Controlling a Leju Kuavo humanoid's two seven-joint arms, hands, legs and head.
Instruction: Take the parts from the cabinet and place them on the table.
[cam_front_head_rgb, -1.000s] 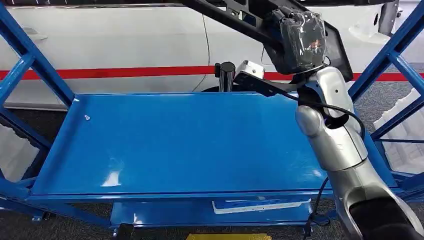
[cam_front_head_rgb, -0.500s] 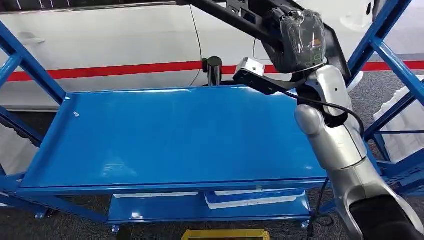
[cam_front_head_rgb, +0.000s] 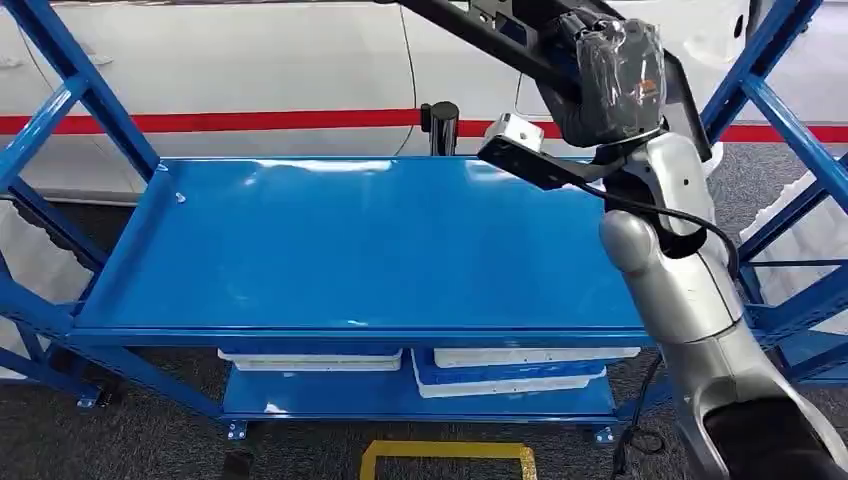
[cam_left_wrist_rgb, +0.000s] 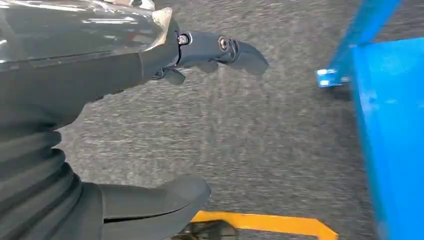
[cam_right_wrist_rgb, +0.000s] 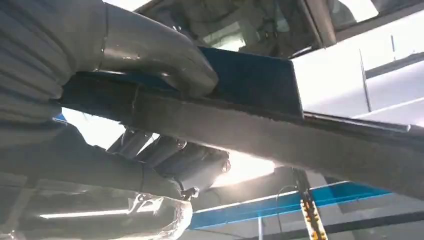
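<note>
No readable text, label, brand or number shows anywhere here. The blue tabletop (cam_front_head_rgb: 380, 250) carries no marking, the white panel with the red stripe (cam_front_head_rgb: 250, 121) behind it bears no lettering, and the white trays (cam_front_head_rgb: 310, 360) on the lower shelf are blank. The yellow floor marking (cam_front_head_rgb: 445, 455) is a plain outline. The black part (cam_right_wrist_rgb: 280, 130) shows no legible print in the right wrist view.
</note>
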